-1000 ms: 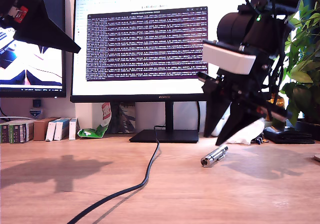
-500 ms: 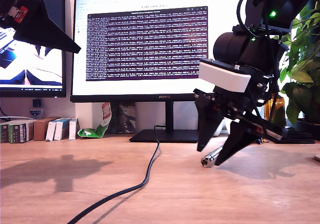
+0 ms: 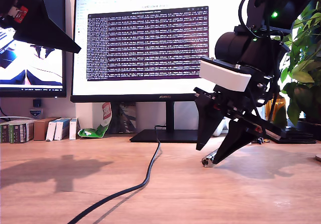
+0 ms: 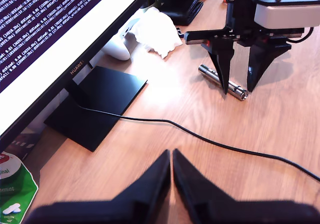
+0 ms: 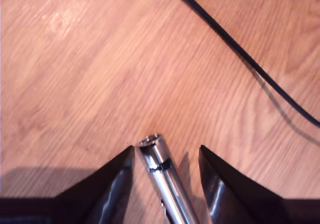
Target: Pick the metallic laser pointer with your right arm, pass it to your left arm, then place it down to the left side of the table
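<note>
The metallic laser pointer [image 3: 206,161] [image 4: 239,91] [image 5: 163,178] lies flat on the wood-grain table [image 3: 261,199], toward the exterior view's right. My second gripper [image 3: 206,154] [image 4: 238,90] [image 5: 166,150], on the arm with the white panel [image 3: 224,74], is open and lowered over it. One finger stands on each side of the pointer's front end, with a gap on both sides. My first gripper [image 3: 75,48] [image 4: 171,154] is shut and empty, hanging high at the exterior view's upper left, far from the pointer.
A thick black cable [image 3: 146,175] [image 4: 210,141] [image 5: 240,53] runs across the table from the monitor stand [image 3: 165,136]. A white tissue [image 4: 156,27] and game controller lie behind the pointer. A plant [image 3: 303,68] stands at the exterior view's right, small boxes [image 3: 30,130] at its left.
My second gripper has come down from above the pointer and now straddles its front end, still open. My first arm has not moved.
</note>
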